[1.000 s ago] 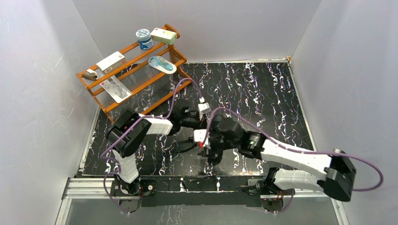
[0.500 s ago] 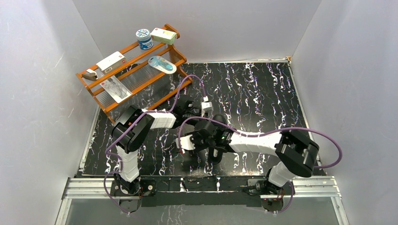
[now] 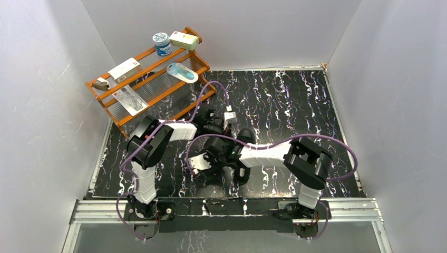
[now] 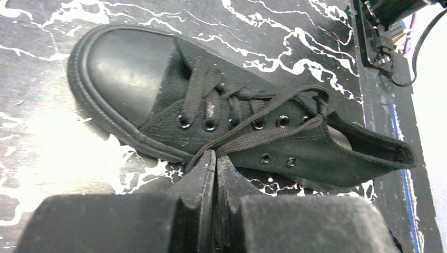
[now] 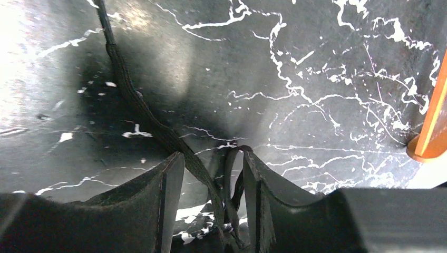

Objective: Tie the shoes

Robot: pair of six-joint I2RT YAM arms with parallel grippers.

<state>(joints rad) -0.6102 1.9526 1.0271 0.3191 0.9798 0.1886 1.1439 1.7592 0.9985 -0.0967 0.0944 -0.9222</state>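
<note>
The black sneaker stands upright on the marbled table, toe to the left in the left wrist view; in the top view the right forearm crosses over it. My left gripper is shut on a black lace that runs up to the top eyelets; from above it sits left of the shoe. My right gripper is open, and the other lace passes loosely between its fingers, with a bit of lace looped at the right finger. From above it is left of the shoe.
An orange wooden rack with a tub, boxes and packets stands at the back left; its foot shows at the right of the right wrist view. White walls enclose the table. The metal rail runs along the near edge.
My right arm has folded and swung left across the shoe, carrying its gripper well to the left. My left gripper has shifted slightly towards the back.
</note>
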